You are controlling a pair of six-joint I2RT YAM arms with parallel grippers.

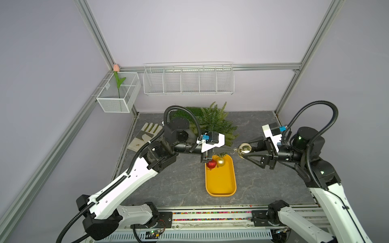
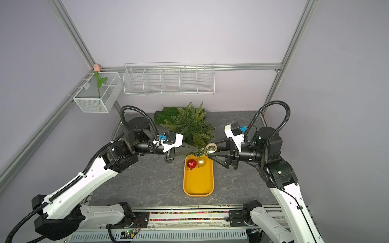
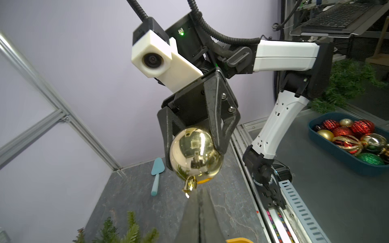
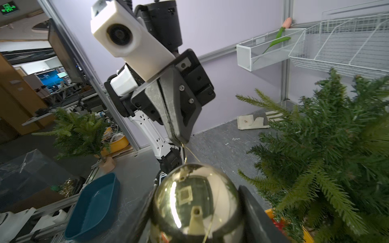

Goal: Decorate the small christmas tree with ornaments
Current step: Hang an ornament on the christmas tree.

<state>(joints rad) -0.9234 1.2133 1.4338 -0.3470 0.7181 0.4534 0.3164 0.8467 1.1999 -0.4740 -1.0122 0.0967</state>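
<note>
In both top views, shows the right end effector (image 1: 244, 149) clamped across the pale gold bauble (image 1: 243, 148), jaws parted only to the ball's width, and the left end effector (image 2: 196, 149) closed tight with its tip at the bauble's cap side, both raised over the far end of the yellow tray (image 1: 221, 187). Places the small christmas tree (image 2: 189, 124) just behind, low branches overhanging that end of the tray, with the red bauble (image 2: 191, 163) and matte gold bauble (image 2: 201, 162) lying side by side inside, not yet hung. From the left wrist, brings the cap (image 3: 189, 185) right up to the closed fingertips (image 3: 210, 221); hard to make out the thread there. From the right wrist, reveals the thin gold loop (image 4: 190, 153) running from the pinched tip to the ball, so apparently gripped by the thread alone. Risks, judged from here: losing that fine loop from the smooth pinch; pulling the arms apart too hard and snapping the thread or popping the cap; letting go with the right too soon, dropping the ball to bounce off the tray and roll across the tabletop (image 1: 168, 178); pressing into springy branches and tipping the tree; knocking the two close-set end effectors together.
</note>
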